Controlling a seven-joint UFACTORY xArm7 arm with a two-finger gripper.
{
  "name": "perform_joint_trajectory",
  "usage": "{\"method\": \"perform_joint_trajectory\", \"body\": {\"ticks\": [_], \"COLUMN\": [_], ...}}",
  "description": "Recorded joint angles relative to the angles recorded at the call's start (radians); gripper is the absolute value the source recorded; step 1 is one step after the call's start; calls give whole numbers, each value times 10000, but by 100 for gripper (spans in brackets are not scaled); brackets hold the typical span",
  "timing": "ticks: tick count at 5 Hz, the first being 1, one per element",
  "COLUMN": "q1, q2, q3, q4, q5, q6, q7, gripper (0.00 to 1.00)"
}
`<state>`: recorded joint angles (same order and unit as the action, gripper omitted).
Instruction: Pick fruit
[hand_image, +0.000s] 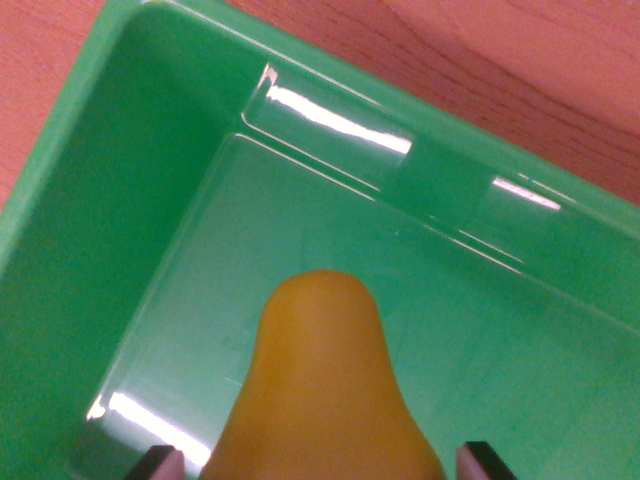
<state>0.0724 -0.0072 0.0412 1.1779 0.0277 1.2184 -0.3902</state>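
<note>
A yellow pear-shaped fruit (322, 385) fills the bottom centre of the wrist view, with its narrow end pointing up the picture over the floor of a green plastic bin (150, 180). My gripper (323, 462) straddles the fruit. Only its two dark fingertips show, one at the bottom left (162, 464) and one at the bottom right (487, 461). A thin strip of green is visible between each tip and the fruit's side. The fruit's wide lower part and the finger pads are cut off by the frame's bottom edge, so contact there is hidden.
The bin's walls rise along the wrist view's left and across the top right, with bright glare spots (340, 118) on them. A reddish wooden table (480, 60) shows beyond the bin's rim at the top and in the top left corner.
</note>
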Motion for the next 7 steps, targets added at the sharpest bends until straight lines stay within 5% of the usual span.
{"method": "perform_joint_trajectory", "body": {"ticks": [7], "q1": [-12], "q2": [-453], "q3": [1], "q4": [752], "q5": [3], "q6": [1205], "q7": [16], "gripper": [100]}}
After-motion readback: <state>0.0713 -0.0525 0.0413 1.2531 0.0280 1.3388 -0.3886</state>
